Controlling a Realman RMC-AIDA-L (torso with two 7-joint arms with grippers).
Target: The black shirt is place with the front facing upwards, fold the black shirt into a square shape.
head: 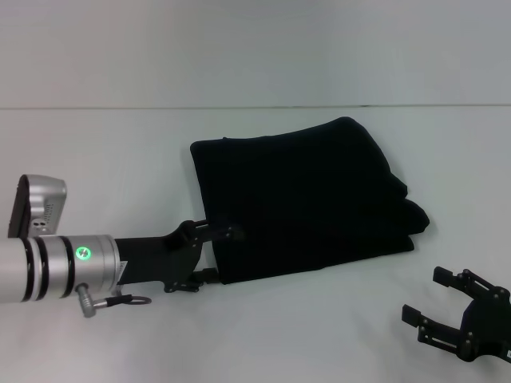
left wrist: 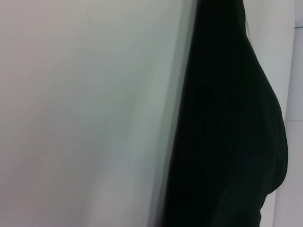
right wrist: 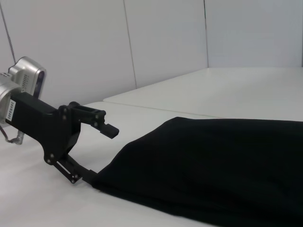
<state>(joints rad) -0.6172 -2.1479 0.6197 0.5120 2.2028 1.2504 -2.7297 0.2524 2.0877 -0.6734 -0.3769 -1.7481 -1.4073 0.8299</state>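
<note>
The folded shirt (head: pixel 307 199) lay on the table (head: pixel 120 144). The left gripper (head: pixel 217 254) straddled its near-left corner, one finger above, one beneath, jaws parted. The right gripper (head: pixel 431 303) hovered open, near the shirt's right.

The table (head: pixel 120 144) is white and smooth, and it fills most of the head view. Behind it stands a plain pale wall (head: pixel 255 48). In the right wrist view the wall (right wrist: pixel 165 42) consists of flat panels with thin vertical seams. The light is soft and even.
</note>
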